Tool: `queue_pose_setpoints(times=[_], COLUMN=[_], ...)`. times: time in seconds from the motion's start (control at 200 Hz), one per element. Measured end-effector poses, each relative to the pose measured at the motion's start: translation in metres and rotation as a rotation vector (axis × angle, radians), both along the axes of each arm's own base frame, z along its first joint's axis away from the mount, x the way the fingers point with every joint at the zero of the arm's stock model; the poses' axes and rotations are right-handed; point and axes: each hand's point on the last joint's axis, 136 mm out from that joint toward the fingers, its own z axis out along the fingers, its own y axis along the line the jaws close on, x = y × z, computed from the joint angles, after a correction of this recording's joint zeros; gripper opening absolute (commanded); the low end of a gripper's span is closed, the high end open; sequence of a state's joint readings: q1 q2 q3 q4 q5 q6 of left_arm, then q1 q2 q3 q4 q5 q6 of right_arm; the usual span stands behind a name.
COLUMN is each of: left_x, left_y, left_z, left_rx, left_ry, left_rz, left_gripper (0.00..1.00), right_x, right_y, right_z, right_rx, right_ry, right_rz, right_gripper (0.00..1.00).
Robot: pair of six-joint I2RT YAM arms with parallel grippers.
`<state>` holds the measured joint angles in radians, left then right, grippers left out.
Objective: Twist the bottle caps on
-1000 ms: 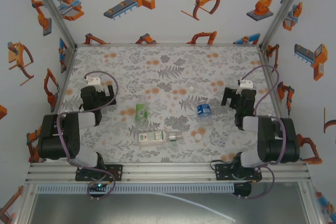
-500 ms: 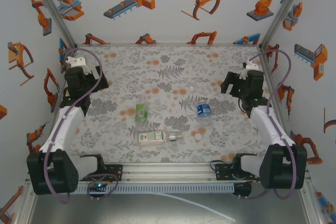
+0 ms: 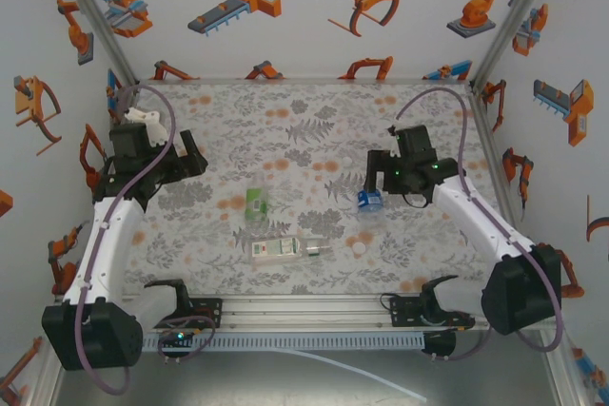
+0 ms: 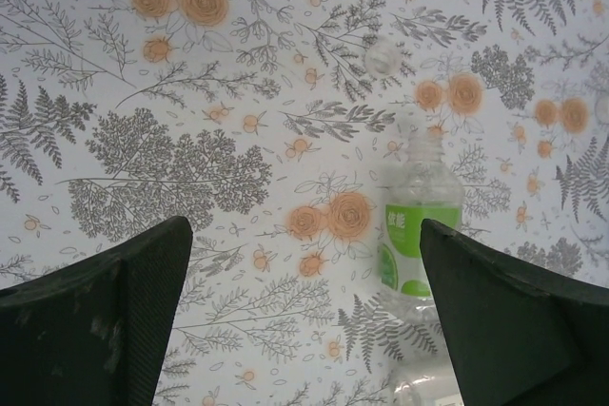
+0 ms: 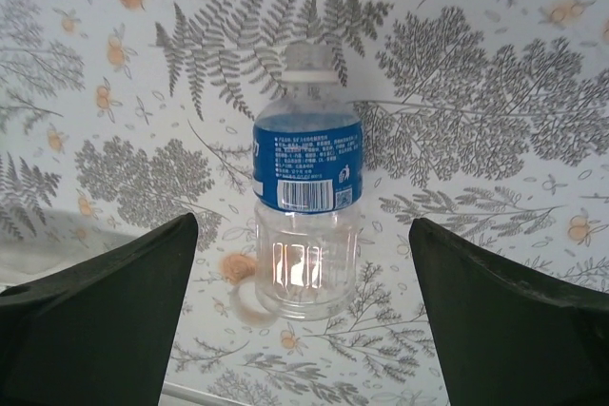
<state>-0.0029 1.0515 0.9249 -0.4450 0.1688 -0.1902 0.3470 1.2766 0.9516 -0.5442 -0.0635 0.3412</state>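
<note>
Top external view: both arms have swung out from folded rest over the surface. The right claw [image 5: 304, 306] now hovers over the blue-label bottle [image 5: 306, 164], wide open, holding nothing. The left claw [image 4: 304, 320], fully open and empty, faces the green-label bottle [image 4: 416, 240]. One cap [image 3: 359, 247] lies near the right claw, toward its base. A grasp appears next.
</note>
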Motion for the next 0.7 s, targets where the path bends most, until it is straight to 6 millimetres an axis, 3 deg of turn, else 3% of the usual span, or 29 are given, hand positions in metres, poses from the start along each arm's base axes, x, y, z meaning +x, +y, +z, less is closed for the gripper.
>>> queue_pose_setpoints(times=[0.195,0.426,0.696], left_x=[-0.014,-0.018,-0.020], left_y=[0.003,0.004,0.002], left_z=[-0.011,-0.005,-0.003], left_rx=[0.013,0.016,0.009], left_ry=[0.016,-0.008,-0.014], left_rz=[0.009,0.014,0.006], left_gripper=[0.97,0.97,0.97], right_x=[0.003,0.022,0.024], right_y=[0.009,0.022,0.028], right_z=[-0.026,-0.049,-0.085], right_rx=[-0.063,-0.114,-0.173], right_ry=[0.089,0.149,0.234], right_rz=[0.018,0.031,0.045], right_gripper=[0.83,0.79,0.72])
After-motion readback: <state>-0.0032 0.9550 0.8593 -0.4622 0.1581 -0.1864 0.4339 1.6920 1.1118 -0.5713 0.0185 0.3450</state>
